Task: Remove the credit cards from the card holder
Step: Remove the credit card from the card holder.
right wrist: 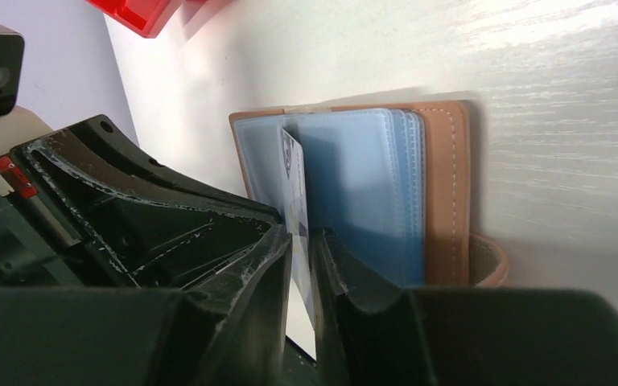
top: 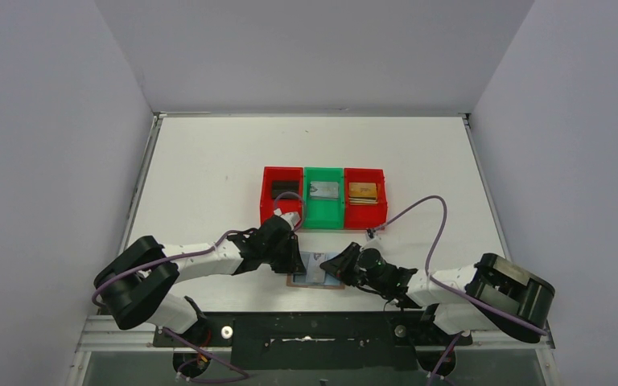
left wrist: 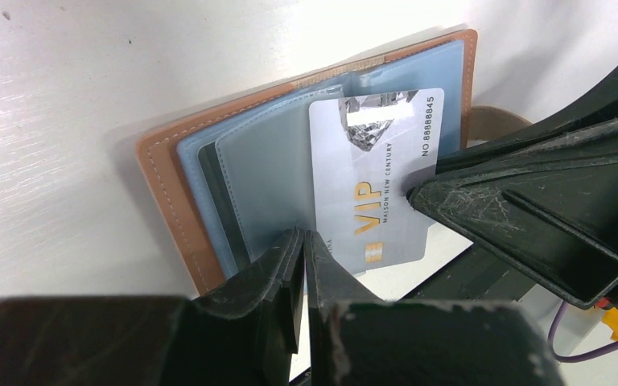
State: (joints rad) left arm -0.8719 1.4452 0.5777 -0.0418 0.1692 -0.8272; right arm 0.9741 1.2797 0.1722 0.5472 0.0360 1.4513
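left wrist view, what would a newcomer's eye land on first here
A silvery VIP card sticks out of the open tan card holder, pinched by the right hand. The left hand sits closed at the holder's near edge. From above, a row of red and green bins sits just beyond them on the white table.
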